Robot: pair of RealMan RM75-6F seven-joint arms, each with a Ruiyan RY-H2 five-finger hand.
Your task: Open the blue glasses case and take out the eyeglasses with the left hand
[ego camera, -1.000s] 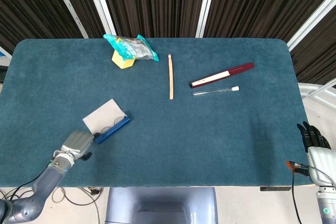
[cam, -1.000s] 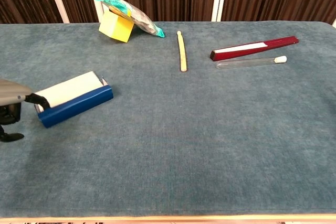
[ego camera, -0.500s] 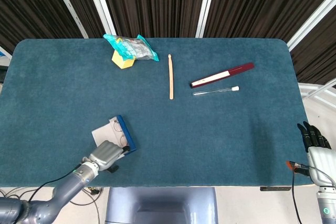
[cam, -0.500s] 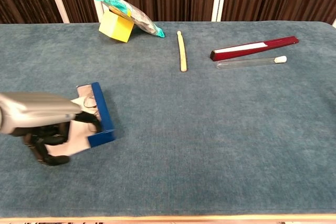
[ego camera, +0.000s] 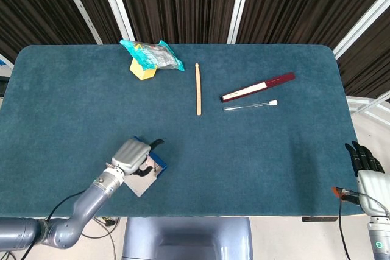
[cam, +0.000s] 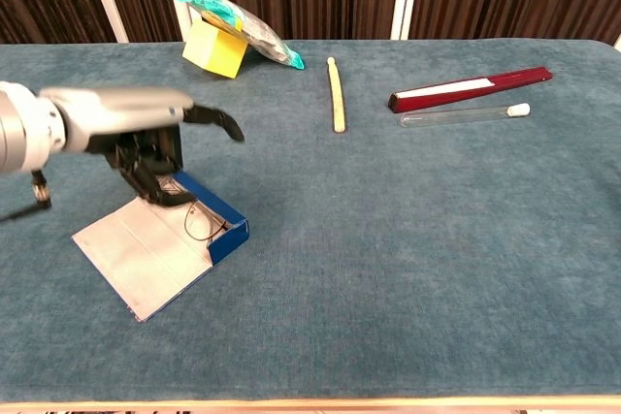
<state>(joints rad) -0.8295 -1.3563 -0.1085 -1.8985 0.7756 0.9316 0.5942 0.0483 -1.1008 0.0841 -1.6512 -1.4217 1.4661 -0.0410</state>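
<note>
The blue glasses case [cam: 194,225] now lies open at the near left of the table [cam: 408,259], its pale grey lid flap spread flat toward the front edge and the eyeglasses [cam: 199,223] showing as thin wire rims inside the blue tray. A second ago the case sat further left and back; it has since swung round and slid toward the front edge and somewhat toward the table's middle, and the flap has folded out fully. The left hand [cam: 155,147] has come over the far end of the case, fingers curled down above the tray near the glasses, one finger stretched out; it does not yet pinch the frame. So the opening looks done and the lifting-out is the step in hand. The right hand [ego camera: 364,158] hangs off the table's right edge, well away from the case, fingers loose and empty, unchanged. No brand, label or writing is readable on the case.
</note>
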